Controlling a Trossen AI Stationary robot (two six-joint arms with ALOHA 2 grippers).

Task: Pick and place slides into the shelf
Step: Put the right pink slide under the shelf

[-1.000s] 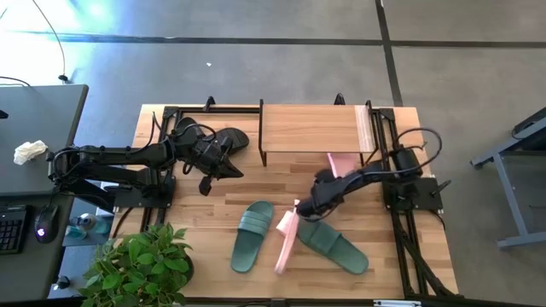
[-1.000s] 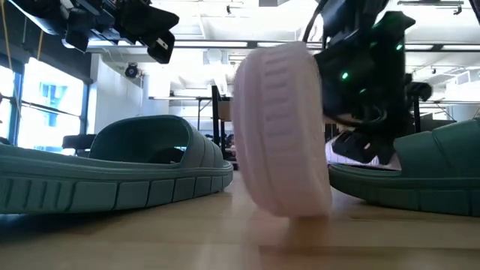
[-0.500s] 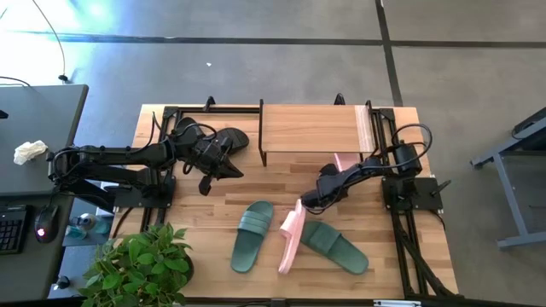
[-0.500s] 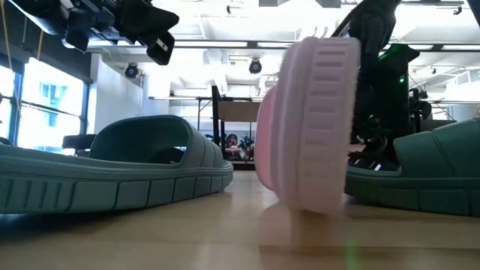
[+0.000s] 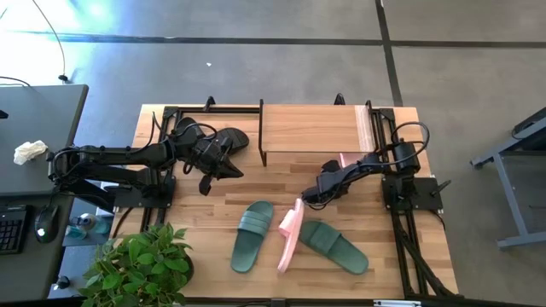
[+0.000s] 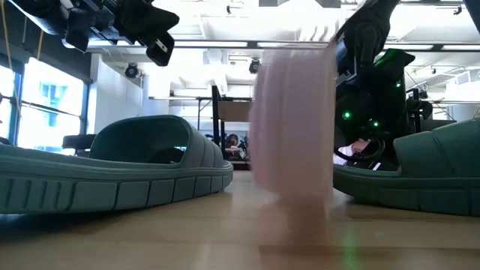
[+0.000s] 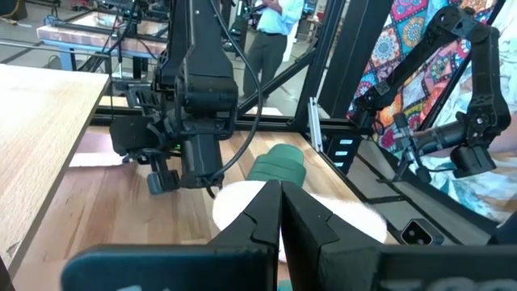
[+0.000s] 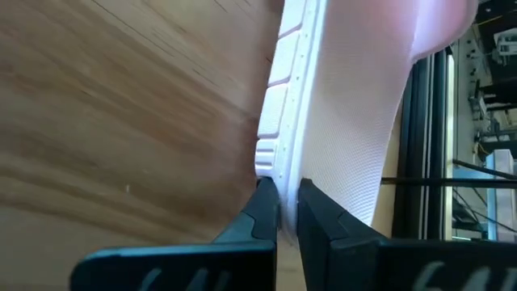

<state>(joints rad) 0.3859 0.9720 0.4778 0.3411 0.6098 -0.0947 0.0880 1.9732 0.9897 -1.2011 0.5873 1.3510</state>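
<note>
Two green slides lie nearest; between them my right gripper pinches the upended pink slide by its edge. I judge it needs lifting clear before swinging to the shelf. My left gripper, narrow, waits beside the shelf.

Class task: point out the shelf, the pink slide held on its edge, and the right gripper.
shelf (image 5: 311,128), high view, on its plank top.
pink slide (image 5: 288,241), high view, on its upturned sole.
right gripper (image 5: 309,199), high view, between its fingertips.

Matt ribbed rubber pink slide; grained wood tabletop.
</note>
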